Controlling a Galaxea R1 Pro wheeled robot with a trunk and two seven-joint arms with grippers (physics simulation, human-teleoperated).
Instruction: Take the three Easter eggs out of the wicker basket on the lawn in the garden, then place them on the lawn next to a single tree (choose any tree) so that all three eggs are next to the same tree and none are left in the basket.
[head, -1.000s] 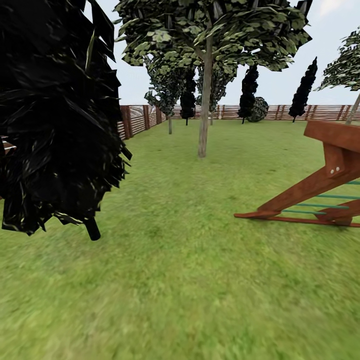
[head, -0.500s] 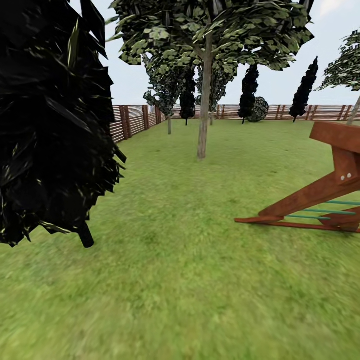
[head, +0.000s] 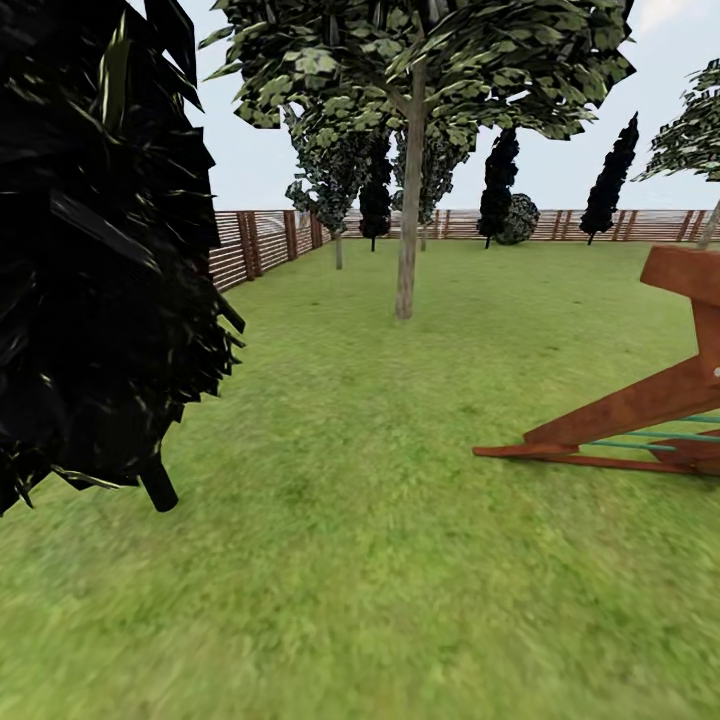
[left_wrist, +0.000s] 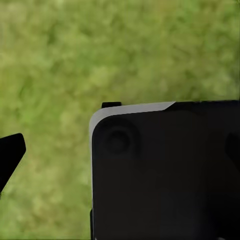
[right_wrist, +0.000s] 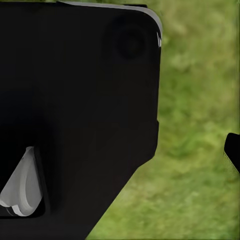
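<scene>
Wide flat lawn (head: 400, 560) of mottled green grass, blurred in the foreground, running back to a brown slatted wooden fence (head: 262, 240) along the far edge. At twelve o'clock, mid-distance: a tree (head: 406, 250) with a thin, straight, grey-brown mottled trunk and a broad canopy of flat, angular green leaves. Behind it, at roughly eleven to one o'clock along the fence, more leafy trees and several dark narrow cypresses (head: 610, 180), spindle-shaped. At nine o'clock, very close: a large near-black cypress (head: 100, 260), ragged and spiky at its edges, on a short dark stub of trunk. At three o'clock: a reddish-brown wooden frame (head: 640, 405) of slanted beams with thin green rungs, resting on the grass.

Easter eggs and wicker basket nowhere among these pictures; only the grass and a candidate trunk at twelve o'clock on hand.

Left wrist view: blurry grass beneath a smooth black rounded housing with a pale grey rim, plus one dark pointed finger tip (left_wrist: 10, 155) at the edge. Right wrist view: similar black housing with a pale grey insert, and a dark finger tip (right_wrist: 233, 152) at the margin over grass. Spread or pressed together: cannot tell for either gripper.
</scene>
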